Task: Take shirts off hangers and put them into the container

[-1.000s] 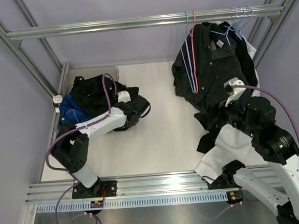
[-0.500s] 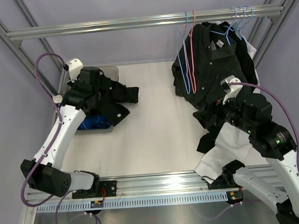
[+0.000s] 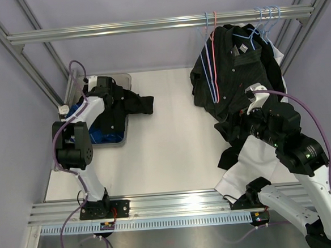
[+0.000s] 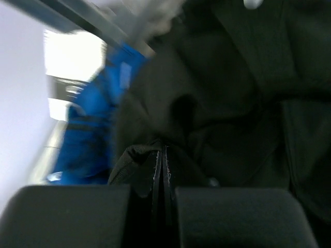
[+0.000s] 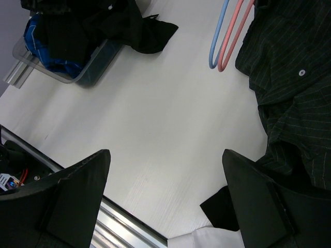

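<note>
Geometry first, since that's what the next move hangs on. The left claw [image 4: 161,157] is down in the container [image 3: 123,77] at the far left corner of the tabletop [image 3: 172,140]. Its fingers are pressed together on what looks like a fold of the black shirt [image 3: 131,102]. That shirt lies crosswise, with most of it bunched in the container and one end spilling over the right rim onto the tabletop. So I'd guess that arm just has to let go, maybe tuck the loose end in. The blue shirt [image 3: 101,134] is already in there underneath, peeking out on the near side.

The right claw [image 5: 165,155] has its fingers spread wide with nothing between them, hovering over bare tabletop. The hanging shirt [image 3: 235,62] is off to its right and slightly ahead, right by the right-hand finger in the wrist view. Its long axis runs straight down from the rail [image 3: 119,28], with the bottom sagging toward the white cloth [image 3: 253,163]. The right arm is way nearer; the left is well apart on the other side.

Looks-wise it's dark charcoal with thin pale stripes and small white buttons, rumpled and floppy, so expect it to drag. A pink-red hanger [image 3: 214,58] and a light blue hanger [image 3: 203,64] dangle bare just beside it on the left
</note>
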Motion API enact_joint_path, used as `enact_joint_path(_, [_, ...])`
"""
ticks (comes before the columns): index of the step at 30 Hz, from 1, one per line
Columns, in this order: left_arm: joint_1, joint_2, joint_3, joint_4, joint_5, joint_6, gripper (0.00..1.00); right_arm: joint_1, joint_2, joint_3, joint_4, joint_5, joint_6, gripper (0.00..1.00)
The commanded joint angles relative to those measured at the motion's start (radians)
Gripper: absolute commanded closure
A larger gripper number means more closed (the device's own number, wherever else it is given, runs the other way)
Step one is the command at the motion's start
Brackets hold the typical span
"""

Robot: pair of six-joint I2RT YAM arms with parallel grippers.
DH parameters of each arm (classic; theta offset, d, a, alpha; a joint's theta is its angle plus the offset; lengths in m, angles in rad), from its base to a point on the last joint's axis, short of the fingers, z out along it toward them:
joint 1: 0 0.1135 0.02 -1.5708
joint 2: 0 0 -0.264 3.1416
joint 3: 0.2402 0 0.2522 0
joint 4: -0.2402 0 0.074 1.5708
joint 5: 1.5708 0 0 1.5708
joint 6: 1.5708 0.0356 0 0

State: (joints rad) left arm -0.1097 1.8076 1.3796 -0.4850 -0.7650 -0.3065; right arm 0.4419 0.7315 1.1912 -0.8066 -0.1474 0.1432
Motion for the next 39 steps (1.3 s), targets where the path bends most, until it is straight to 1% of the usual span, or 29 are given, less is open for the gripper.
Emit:
enact_joint_path(1, [0.016,0.059,0.006,-0.018,0.058,-0.039,0.99,-0.003,0.014,0.028,0.000,0.020,0.010,0.01])
enact_joint_path(3, [0.025,0.096,0.004,-0.070,0.095,-0.069,0.99,-0.003,0.017,0.024,0.004,0.022,0.010,0.01])
enact_joint_path(5, [0.033,0.104,-0.017,-0.095,0.128,-0.091,0.95,-0.003,0.023,0.019,0.015,0.022,0.012,0.01])
enact_joint_path(6, [0.044,0.104,-0.036,-0.090,0.136,-0.103,0.92,-0.003,0.025,0.018,0.018,0.020,0.012,0.01])
enact_joint_path(7, [0.053,0.105,-0.050,-0.089,0.145,-0.108,0.86,-0.003,0.028,0.016,0.023,0.019,0.012,0.01])
enact_joint_path(9, [0.086,0.099,-0.070,-0.095,0.164,-0.117,0.80,-0.003,0.031,0.015,0.030,0.014,0.012,0.01])
enact_joint_path(10, [0.094,0.075,-0.076,-0.092,0.170,-0.117,0.74,-0.003,0.034,0.015,0.033,0.009,0.012,0.00])
enact_joint_path(13, [0.097,0.003,-0.068,-0.082,0.182,-0.088,0.61,-0.003,0.034,0.016,0.030,0.008,0.010,0.01])
enact_joint_path(14, [0.097,-0.051,-0.048,-0.096,0.205,-0.086,0.48,-0.003,0.032,0.015,0.030,0.008,0.010,0.00])
enact_joint_path(16, [0.085,-0.111,-0.033,-0.106,0.222,-0.079,0.34,-0.003,0.031,0.018,0.030,0.002,0.009,0.01])
enact_joint_path(17, [0.068,-0.169,-0.028,-0.115,0.228,-0.077,0.27,-0.003,0.031,0.018,0.032,-0.001,0.010,0.01])
enact_joint_path(18, [0.062,-0.198,-0.021,-0.122,0.236,-0.080,0.26,-0.003,0.031,0.018,0.032,-0.003,0.010,0.01])
enact_joint_path(22, [0.027,-0.312,-0.046,-0.164,0.274,-0.112,0.25,-0.003,0.028,0.018,0.037,-0.009,0.016,0.01])
enact_joint_path(23, [0.022,-0.329,-0.060,-0.176,0.308,-0.118,0.25,-0.003,0.028,0.016,0.037,-0.009,0.016,0.01])
enact_joint_path(27, [-0.007,-0.405,-0.172,-0.165,0.414,-0.172,0.35,-0.002,0.026,0.007,0.035,-0.014,0.025,0.00])
enact_joint_path(28, [-0.015,-0.407,-0.229,-0.156,0.418,-0.181,0.42,-0.003,0.025,0.005,0.034,-0.015,0.029,0.01])
enact_joint_path(31, [-0.022,-0.377,-0.318,-0.115,0.444,-0.207,0.51,-0.003,0.020,-0.004,0.038,-0.018,0.033,0.01])
enact_joint_path(33, [-0.021,-0.344,-0.350,-0.092,0.426,-0.206,0.56,-0.003,0.020,-0.005,0.038,-0.020,0.035,0.01])
enact_joint_path(34, [-0.019,-0.303,-0.361,-0.086,0.405,-0.204,0.59,-0.003,0.020,-0.005,0.035,-0.023,0.035,0.00])
enact_joint_path(35, [-0.015,-0.278,-0.364,-0.089,0.373,-0.200,0.59,-0.003,0.020,-0.005,0.034,-0.024,0.035,0.00])
enact_joint_path(39, [0.005,-0.205,-0.330,-0.113,0.365,-0.201,0.58,-0.003,0.011,-0.010,0.024,-0.024,0.035,0.01])
